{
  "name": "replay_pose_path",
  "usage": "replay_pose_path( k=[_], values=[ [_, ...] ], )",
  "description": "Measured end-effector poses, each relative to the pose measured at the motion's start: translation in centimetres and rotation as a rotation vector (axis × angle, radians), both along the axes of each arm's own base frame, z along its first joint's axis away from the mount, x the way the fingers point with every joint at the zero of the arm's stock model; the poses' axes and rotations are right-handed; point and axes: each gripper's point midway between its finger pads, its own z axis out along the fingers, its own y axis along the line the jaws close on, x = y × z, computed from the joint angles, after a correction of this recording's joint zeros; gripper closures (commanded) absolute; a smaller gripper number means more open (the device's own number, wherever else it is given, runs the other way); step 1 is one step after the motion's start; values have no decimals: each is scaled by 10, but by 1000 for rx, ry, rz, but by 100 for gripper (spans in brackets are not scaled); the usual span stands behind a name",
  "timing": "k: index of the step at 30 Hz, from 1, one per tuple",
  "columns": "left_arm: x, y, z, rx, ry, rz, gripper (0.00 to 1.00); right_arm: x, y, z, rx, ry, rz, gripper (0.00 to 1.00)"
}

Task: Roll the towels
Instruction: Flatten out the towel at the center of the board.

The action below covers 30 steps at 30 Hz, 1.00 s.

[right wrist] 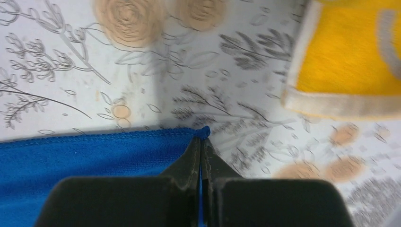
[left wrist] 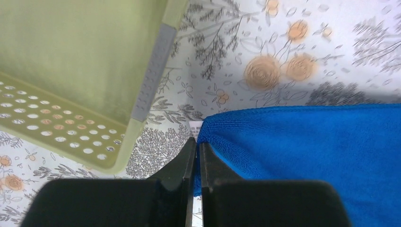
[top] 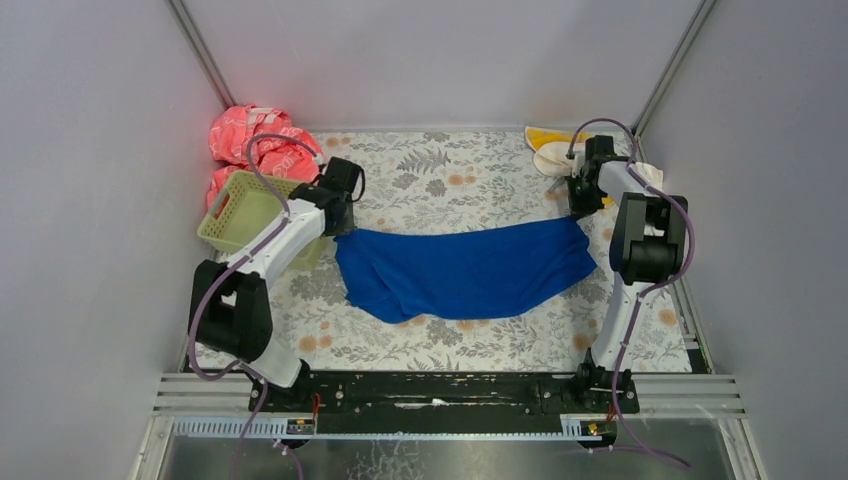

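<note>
You see a royal blue towel [top: 465, 272] on a white tablecloth [top: 450, 165] printed with grey leaves and orange roses; far left, a pale-green basket [top: 240, 208].

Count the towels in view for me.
4: the blue towel spread mid-table; the coral-pink towel heaped in the far left corner; the yellow towel and cream towel heaped in the far right corner, partly hidden, so more could lie beneath.
</note>
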Motion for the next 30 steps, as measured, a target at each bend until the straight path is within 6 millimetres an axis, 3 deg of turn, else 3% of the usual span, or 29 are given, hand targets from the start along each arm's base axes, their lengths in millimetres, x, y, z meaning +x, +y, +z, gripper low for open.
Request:
replay_pose_path(
  k=[3,6,12,14,16,19,22,27,30],
  values=[
    [10,1,22,-20,-60,12,100,-3,-11,18,-59,-17,-55,100],
    [26,-1,57,-45,-154,13,100,1,-21,63,-103,-116,-117,100],
    [47,-3,153,-83,-396,3,100,7,-32,219,-136,-486,-234,100],
    [44,1,185,-92,-476,4,100,-4,-36,271,-150,-610,-270,100],
    [34,6,213,-96,-547,7,100,-25,-39,311,-162,-705,-301,100],
    [15,14,243,-108,-629,14,100,-60,-40,339,-171,-786,-334,100],
    [-11,22,268,-131,-710,18,97,-99,-40,347,-179,-831,-361,100],
    [-52,30,293,-179,-806,3,96,-154,-40,358,-190,-913,-410,100],
    [-69,28,296,-211,-821,-23,96,-172,-41,366,-189,-959,-433,100]
  ],
)
